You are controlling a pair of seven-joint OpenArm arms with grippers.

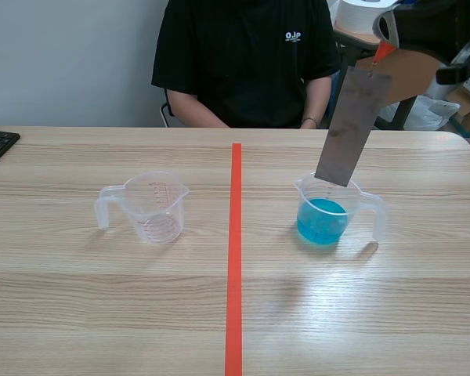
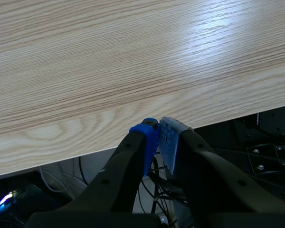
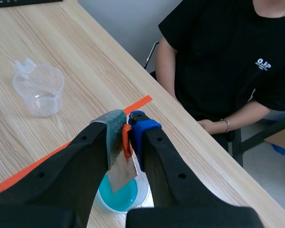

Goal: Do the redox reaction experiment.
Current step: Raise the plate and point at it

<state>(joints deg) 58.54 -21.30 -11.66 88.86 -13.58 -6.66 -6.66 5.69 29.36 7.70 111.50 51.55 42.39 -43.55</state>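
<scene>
Right end effector [image 3: 127, 129], nearest the lens: clenching on the orange-red tab [image 3: 127, 141] topping a grey metal strip [image 3: 119, 168], hanging it over the cup of blue liquid [image 3: 118, 197].

Progress, as a judgement: solution standing ready, strip lifted and brought above it; immersing the strip and waiting for any reaction remaining to be done. Empty cup [image 1: 153, 207] sitting unused at 9 o'clock of the tape line [image 1: 235, 258], filled cup at 3 o'clock.

Scene view only: showing the strip's whole length, tilting with its upper end toward 1 o'clock, lower edge lining up with the filled cup's rim at 12 o'clock; looking clear of the liquid, though not telling whether inside the mouth. Also showing a person [image 1: 247, 63] sitting across at 12 o'clock.

Right wrist view only: revealing the grip on the tab and the strip's lower end hanging directly over the blue.

Left wrist view only: Left end effector [image 2: 157, 130], pinching together on nothing, hovering at the near edge of the surface [image 2: 133, 71], well apart from both cups.
</scene>
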